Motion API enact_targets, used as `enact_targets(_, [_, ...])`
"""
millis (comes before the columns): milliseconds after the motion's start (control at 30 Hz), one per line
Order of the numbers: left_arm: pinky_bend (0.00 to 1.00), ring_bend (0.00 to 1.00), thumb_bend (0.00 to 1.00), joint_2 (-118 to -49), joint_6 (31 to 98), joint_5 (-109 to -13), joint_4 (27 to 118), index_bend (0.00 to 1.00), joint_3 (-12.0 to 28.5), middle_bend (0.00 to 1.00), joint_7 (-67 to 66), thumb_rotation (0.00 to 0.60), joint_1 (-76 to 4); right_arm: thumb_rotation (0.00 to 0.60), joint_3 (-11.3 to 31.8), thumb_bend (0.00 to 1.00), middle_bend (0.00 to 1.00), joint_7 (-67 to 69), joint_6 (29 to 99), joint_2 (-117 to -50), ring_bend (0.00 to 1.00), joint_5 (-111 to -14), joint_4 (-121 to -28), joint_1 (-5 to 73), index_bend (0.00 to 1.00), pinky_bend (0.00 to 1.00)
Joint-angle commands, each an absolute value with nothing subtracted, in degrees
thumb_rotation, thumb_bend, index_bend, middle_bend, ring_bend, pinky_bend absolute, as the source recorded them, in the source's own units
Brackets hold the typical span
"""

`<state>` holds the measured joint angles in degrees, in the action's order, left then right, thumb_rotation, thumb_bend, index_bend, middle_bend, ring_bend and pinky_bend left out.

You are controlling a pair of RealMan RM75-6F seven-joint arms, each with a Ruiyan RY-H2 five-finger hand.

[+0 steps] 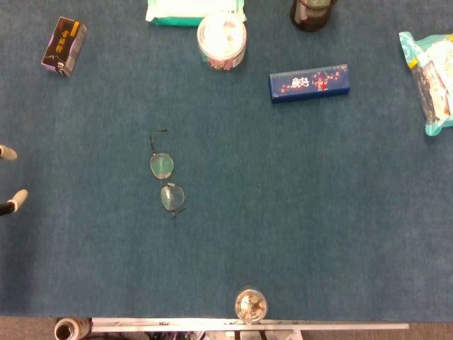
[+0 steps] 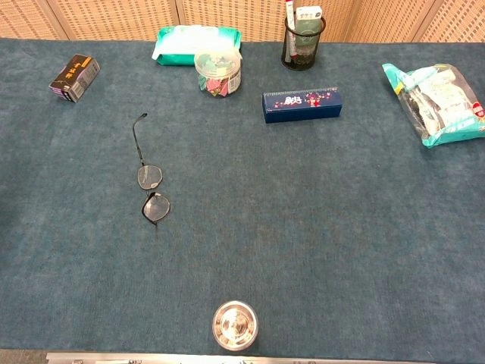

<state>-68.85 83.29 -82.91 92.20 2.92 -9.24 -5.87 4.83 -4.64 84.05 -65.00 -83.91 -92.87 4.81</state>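
- The glasses [image 1: 166, 182] lie flat on the blue worktop [image 1: 297, 198], left of centre, long axis running near to far, one temple unfolded toward the far side.
- Thin dark wire frame, clear round lenses.
- The left hand [image 1: 8, 180] is nearest, well apart to their left at the head view's edge; only two pale fingers [image 1: 19, 197] show, held apart and holding nothing.
- The right hand is out of sight in both views.

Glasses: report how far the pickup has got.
Done: nothing yet. The glasses lie untouched on the blue cloth, one temple folded out. In hand: only the left hand shows, at the left edge of the head view, fingers apart and empty, well short of the glasses. The right hand is out of view. Left: reaching, gripping and lifting them.
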Motion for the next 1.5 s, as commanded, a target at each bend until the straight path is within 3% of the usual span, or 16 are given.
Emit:
enact_targets(33, [0.55, 0.42, 0.12, -69.1, 83.2, -83.1, 92.1, 0.39, 2.9, 0.4, -9.2, 0.6, -6.1, 0.6, 4.9, 0.22, 0.39, -4.5, 84.0, -65.0, 0.34, -83.9, -92.8, 4.9, 0.43, 0.58])
enact_targets(333, [0.54, 0.42, 0.12, -70.8, 84.1, -85.1, 91.2, 0.33, 3.7, 0.38, -6.1, 0.6, -7.1, 0.6, 5.4, 0.22, 0.39, -4.1, 84.2, -64.9, 0.34, -83.9, -92.3, 5.2, 0.43, 0.58])
enact_targets(500, [0.52, 0.33, 0.12, -73.1, 84.4, -87.4, 89.1, 0.1, 4.7, 0.22, -1.9, 0.6, -8.9, 0.6, 5.9, 0.22, 0.39, -4.5, 84.5, -64.5, 0.34, -83.7, -92.3, 5.4, 0.43, 0.58])
enact_targets(633, [0.45, 0.25, 0.09, -74.2, 82.4, -87.3, 88.5, 0.01, 5.3, 0.09, 0.2, 0.6, -10.7, 0.6, 6.3, 0.22, 0.39, -4.8, 84.5, -64.1, 0.34, -83.4, -92.5, 5.6, 0.43, 0.58])
enact_targets(800, [0.39, 0.18, 0.04, -75.7, 79.0, -86.6, 87.2, 0.0, 5.8, 0.0, 1.9, 0.6, -13.1, 0.6, 6.7, 0.22, 0.39, -4.7, 83.9, -64.0, 0.34, -82.6, -92.1, 6.0, 0.43, 0.58])
enact_targets(1000, [0.34, 0.13, 0.04, -77.6, 75.0, -85.6, 85.3, 0.0, 6.2, 0.0, 4.9, 0.6, -15.9, 0.6, 6.7, 0.22, 0.39, -4.3, 82.7, -64.4, 0.34, -82.1, -91.1, 6.5, 0.43, 0.58])
enact_targets(1500, [0.33, 0.13, 0.04, -81.0, 70.9, -87.5, 82.6, 0.0, 6.5, 0.0, 12.3, 0.6, -21.7, 0.6, 6.9, 0.22, 0.39, -4.1, 80.6, -65.3, 0.34, -81.0, -89.3, 7.8, 0.43, 0.58])
